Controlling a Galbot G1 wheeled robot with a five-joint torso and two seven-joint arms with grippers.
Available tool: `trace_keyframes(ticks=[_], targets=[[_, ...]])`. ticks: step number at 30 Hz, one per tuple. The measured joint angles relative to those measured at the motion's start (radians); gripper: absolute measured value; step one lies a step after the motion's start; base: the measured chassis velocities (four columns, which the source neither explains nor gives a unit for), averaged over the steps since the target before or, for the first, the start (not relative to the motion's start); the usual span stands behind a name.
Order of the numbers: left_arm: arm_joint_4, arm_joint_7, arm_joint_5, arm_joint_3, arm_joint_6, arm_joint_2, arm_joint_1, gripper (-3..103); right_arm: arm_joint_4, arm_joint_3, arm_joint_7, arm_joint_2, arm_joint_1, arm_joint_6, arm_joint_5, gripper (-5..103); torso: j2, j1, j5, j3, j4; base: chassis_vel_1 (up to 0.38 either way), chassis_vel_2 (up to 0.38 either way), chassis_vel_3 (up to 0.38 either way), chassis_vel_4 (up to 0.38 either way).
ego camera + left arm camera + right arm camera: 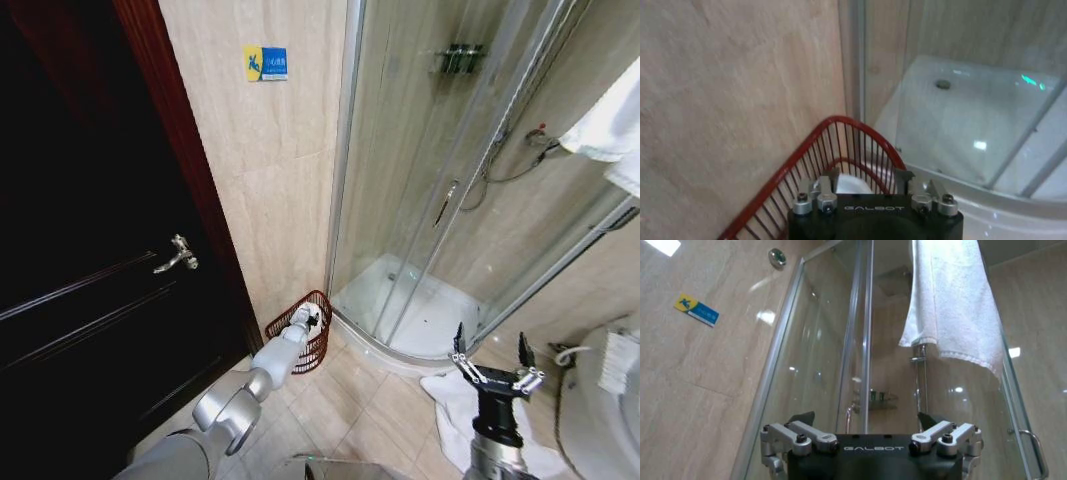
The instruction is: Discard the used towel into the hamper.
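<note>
"GALBOT" marks left gripper [867, 187] over hamper [797, 165] — fingers apart; towel [852, 185] inside.

— What does the right wrist camera look at?

— The right gripper [867, 426], jaws spread wide apart with nothing between them, raised in front of the glass shower enclosure [840, 355].

— Anything hanging there?

— A white towel [950, 305] draped over the top of the glass, falling down its side.

— And the wall?

— Beige tile, with a small blue and yellow sign [697, 310] and a round metal fitting [777, 256] higher up. Behind the glass, a small shelf [881, 397] with bottles.
</note>
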Motion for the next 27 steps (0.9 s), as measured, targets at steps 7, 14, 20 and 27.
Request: trace_keyframes(ticks=[7,14,20,27], targets=[[-0.146,0.009,-0.024,0.015,0.079,0.061,0.074,78,-0.007,0.007,0.006,0.0,0.001,0.0,-0.004,100,0.0,0.0,0.0002,0.0,0.0003,0.0,0.0,0.0,0.0],[-0.461,-0.015,-0.105,0.025,0.22,0.169,0.202,99,-0.008,0.013,0.028,0.0,0.008,0.0,-0.023,100,0.0,0.0,-0.0001,0.0,0.0,0.0,0.0,0.0,0.0],[-0.703,-0.03,-0.149,-0.003,0.273,0.275,0.306,100,0.03,0.033,0.029,0.0,0.012,0.0,-0.026,100,0.0,0.0,-0.0002,0.0,0.0001,0.0,0.0,0.0,0.0],[-0.99,-0.089,-0.162,-0.094,0.256,0.366,0.481,100,0.074,0.065,0.036,0.0,0.009,-0.022,-0.004,100,0.0,0.0,0.0002,0.0,0.0002,0.0,0.0,0.0,0.0]])
